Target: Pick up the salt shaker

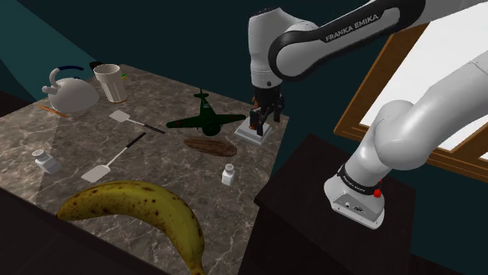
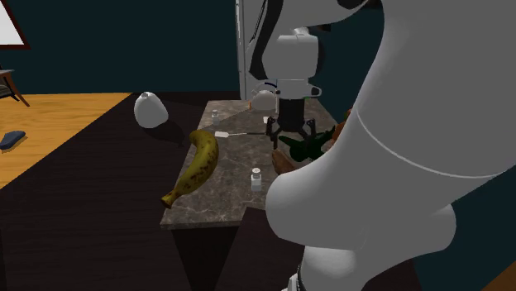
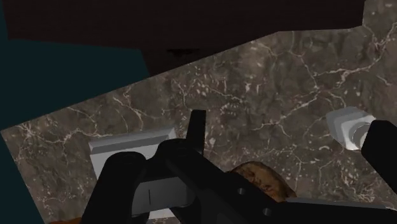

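Observation:
A small white salt shaker stands on the marble table near its edge by the stand, also seen in the second exterior view. In the wrist view this shaker lies beside one black fingertip. My gripper hangs open just above the table, up the table from the shaker, over a flat white square block. Nothing is between its fingers. A second small shaker with a grey cap stands at the shoulder view's far left.
A dark green toy plane and a brown oblong piece lie left of gripper and shaker. A large banana fills the front. Two white spatulas, a kettle and a cup stand further left.

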Controlling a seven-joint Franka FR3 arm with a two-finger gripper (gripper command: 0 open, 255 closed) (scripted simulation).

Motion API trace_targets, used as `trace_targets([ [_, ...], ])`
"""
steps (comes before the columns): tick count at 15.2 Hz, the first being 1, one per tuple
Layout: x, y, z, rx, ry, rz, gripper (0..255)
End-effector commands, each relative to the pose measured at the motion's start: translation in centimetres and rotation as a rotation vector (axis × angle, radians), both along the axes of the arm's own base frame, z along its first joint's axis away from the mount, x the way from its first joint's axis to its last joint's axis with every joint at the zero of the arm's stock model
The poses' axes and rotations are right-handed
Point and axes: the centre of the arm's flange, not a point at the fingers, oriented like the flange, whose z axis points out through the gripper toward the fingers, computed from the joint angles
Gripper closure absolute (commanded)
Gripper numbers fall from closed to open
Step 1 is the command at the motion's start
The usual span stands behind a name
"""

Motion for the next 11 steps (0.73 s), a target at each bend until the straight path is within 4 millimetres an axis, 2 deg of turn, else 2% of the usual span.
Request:
trace_targets([
  [1, 0.9, 1.9, -1.9, 0.001, -0.005, 0.008, 0],
  [11, 4.7, 11.0, -10.6, 0.000, -0.025, 0.048, 0],
])
